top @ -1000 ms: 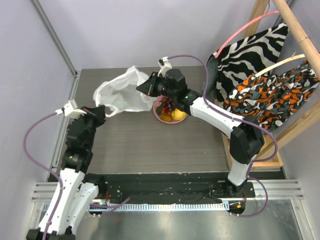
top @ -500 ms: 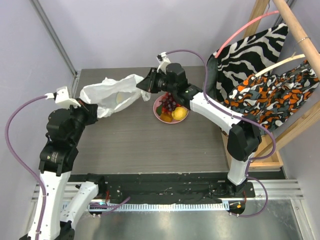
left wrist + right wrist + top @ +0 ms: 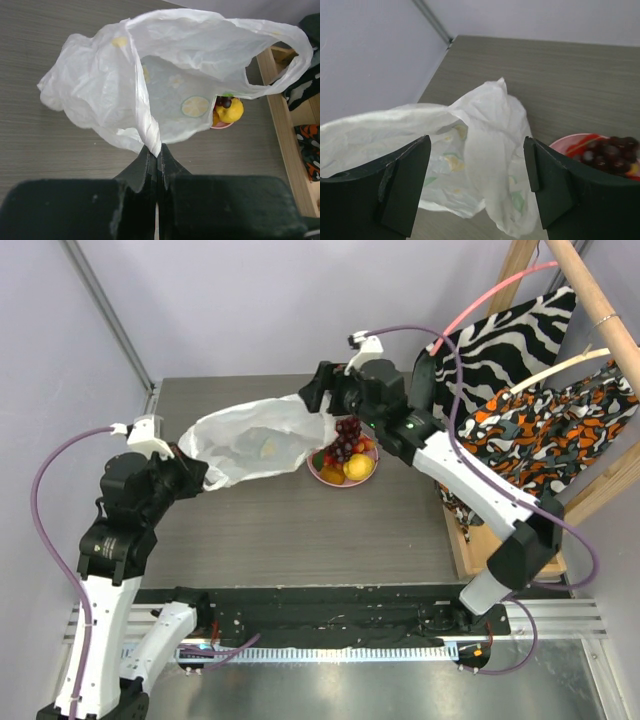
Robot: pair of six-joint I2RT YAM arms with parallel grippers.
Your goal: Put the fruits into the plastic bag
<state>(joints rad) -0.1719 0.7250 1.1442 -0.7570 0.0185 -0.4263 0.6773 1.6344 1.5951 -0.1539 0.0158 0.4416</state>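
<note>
**Bag held open, fruit still on the plate**

Bag [image 3: 255,445] lies stretched over the table between the arms. The left gripper [image 3: 156,150] is pressed together on its twisted handle. The right gripper [image 3: 476,145] hovers spread above the bag's far edge, gripping nothing. Fruits [image 3: 346,452] are heaped on the plate [image 3: 324,478], just beside the bag's mouth. The step looks like the first pick, so the right gripper must next reach the plate and close on one piece. The yellow spots on the bag look printed, but I cannot be sure. The bag hides part of the plate.
</note>
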